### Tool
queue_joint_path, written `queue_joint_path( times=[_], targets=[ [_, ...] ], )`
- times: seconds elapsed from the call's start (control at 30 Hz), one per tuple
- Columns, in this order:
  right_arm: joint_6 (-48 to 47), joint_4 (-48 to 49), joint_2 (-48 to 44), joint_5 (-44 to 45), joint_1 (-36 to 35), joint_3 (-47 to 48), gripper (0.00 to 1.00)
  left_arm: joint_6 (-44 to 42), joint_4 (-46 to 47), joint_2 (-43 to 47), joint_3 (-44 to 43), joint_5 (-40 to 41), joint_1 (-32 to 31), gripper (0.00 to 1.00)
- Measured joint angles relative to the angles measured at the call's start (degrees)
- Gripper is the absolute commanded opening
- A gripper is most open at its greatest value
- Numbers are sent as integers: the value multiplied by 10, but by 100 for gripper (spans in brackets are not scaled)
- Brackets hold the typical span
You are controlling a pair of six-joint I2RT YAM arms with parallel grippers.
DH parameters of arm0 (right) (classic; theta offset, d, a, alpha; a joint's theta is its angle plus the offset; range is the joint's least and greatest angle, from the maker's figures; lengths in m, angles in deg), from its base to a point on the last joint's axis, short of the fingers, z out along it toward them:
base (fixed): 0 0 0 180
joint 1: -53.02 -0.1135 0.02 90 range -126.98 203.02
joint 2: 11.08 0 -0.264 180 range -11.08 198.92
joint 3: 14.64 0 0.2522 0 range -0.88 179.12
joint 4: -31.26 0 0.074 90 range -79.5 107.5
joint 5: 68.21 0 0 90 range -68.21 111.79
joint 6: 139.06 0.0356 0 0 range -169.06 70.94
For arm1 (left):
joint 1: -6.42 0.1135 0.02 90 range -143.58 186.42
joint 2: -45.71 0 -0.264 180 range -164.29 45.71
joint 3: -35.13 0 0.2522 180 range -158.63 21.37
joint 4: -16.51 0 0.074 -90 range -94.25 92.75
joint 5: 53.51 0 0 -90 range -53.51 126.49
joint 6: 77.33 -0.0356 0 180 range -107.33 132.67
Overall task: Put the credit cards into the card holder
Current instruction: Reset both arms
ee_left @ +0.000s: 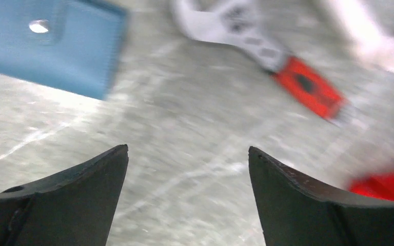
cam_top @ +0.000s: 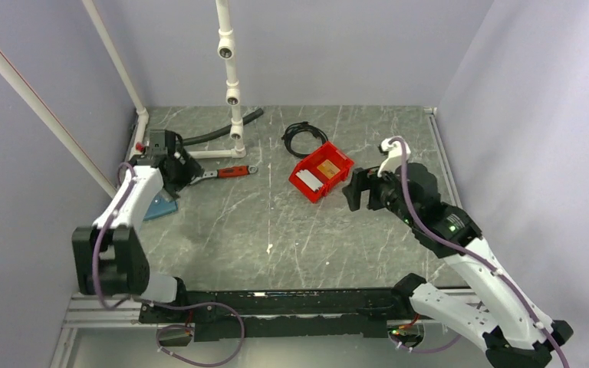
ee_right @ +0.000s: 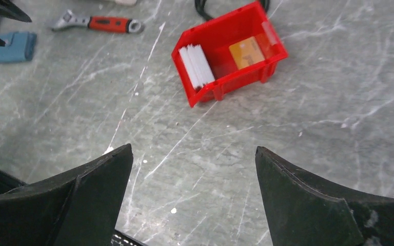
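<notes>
The blue card holder (cam_top: 159, 207) lies flat at the table's left side; it shows at the top left of the left wrist view (ee_left: 51, 46). My left gripper (cam_top: 178, 178) hovers just beyond it, open and empty (ee_left: 188, 149) over bare table; that view is blurred. Three credit cards rest inside the red bin (cam_top: 307, 192): two white ones side by side at its left end and a tan-orange one (ee_right: 246, 53) at its right end. My right gripper (cam_top: 350, 192) stands open just right of the bin, with nothing between its fingers (ee_right: 193, 148).
A red-handled wrench (cam_top: 226, 172) lies between the card holder and the bin. A coiled black cable (cam_top: 304, 136) sits behind the bin. A white pipe stand (cam_top: 234, 100) and a black hose (cam_top: 215, 138) are at the back left. Walls close in on three sides.
</notes>
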Motion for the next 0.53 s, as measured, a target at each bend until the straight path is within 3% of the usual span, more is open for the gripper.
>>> queue_joint_path(
  times=[0.2, 0.53],
  targets=[
    [-5, -19, -66, 62, 0, 51, 100, -42, 3, 193, -95, -112, -73, 99],
    [-43, 27, -206, 120, 0, 120, 100, -109, 110, 434, -176, -213, -75, 99]
  ],
)
